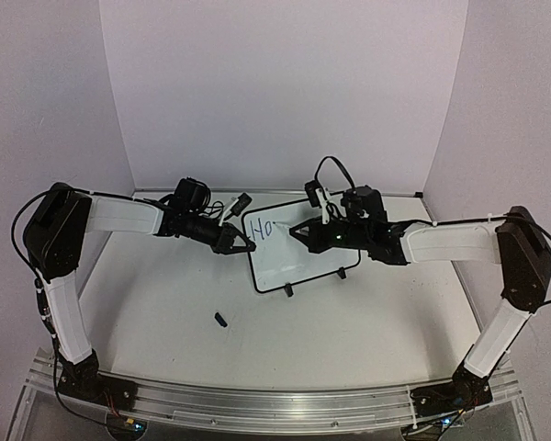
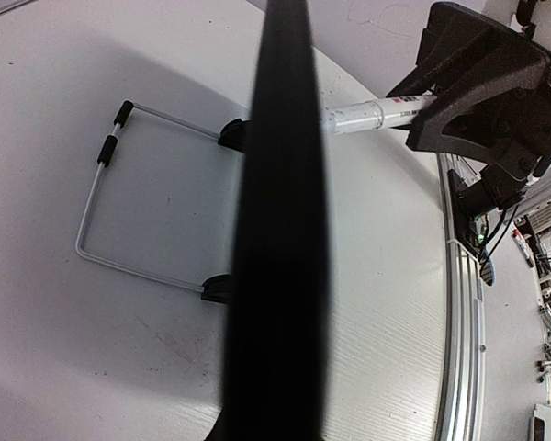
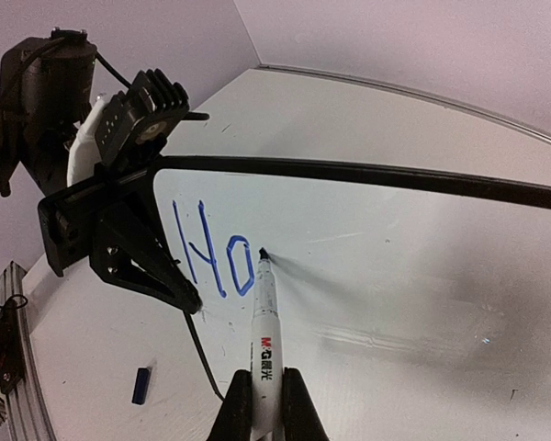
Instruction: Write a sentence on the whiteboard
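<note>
The right gripper [image 3: 266, 409], cut off at the frame's bottom, is clamped on the marker [image 3: 265, 322]. The tip touches the whiteboard [image 3: 395, 266] just past the sentence [image 3: 211, 262], which reads only a blue "Ho". The left gripper [image 1: 241, 244] pinches the board's left edge, mid-table [image 1: 156, 303]. Its own camera shows mostly white tabletop behind the blurred black frame.
</note>
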Available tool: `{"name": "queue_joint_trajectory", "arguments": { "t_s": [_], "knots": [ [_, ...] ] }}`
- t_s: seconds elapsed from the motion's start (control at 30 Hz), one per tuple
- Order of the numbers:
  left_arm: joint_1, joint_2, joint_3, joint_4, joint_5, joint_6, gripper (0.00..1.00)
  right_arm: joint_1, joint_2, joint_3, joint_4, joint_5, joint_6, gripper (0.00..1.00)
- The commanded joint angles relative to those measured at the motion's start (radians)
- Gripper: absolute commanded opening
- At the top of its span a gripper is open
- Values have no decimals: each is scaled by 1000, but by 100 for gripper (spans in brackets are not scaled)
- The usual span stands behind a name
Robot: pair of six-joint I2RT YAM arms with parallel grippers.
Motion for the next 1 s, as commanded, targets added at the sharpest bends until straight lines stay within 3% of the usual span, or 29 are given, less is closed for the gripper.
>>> {"name": "queue_joint_trajectory", "arguments": {
  "t_s": [0.0,0.57,0.97],
  "knots": [
    [-9,18,28,-56,24,-1,0,-7,2,-5,15,21,6,0],
    [-9,22,31,-56,23,-2,0,-5,-97,-116,55,-73,38,0],
    [-9,21,31,-56,24,-3,0,-6,-40,-10,61,-17,19,0]
  ]
}}
